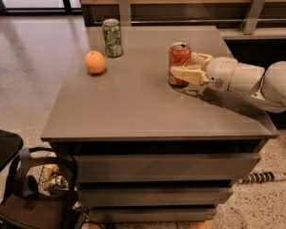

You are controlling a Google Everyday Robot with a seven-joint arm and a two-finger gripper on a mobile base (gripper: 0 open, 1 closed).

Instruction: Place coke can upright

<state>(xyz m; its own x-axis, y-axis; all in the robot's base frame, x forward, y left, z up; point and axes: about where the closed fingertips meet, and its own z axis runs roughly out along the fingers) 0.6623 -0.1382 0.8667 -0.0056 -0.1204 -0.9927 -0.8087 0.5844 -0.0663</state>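
Observation:
The red coke can stands upright on the grey table, right of the middle. My gripper reaches in from the right and holds the can at mid-height. One cream finger crosses its front and the other finger lies behind its right side. The can's base rests on or just above the tabletop.
An orange lies at the table's back left, with a green-and-white can upright just behind it. A wall with metal brackets runs behind the table. A black chair and a bag stand on the floor at the lower left.

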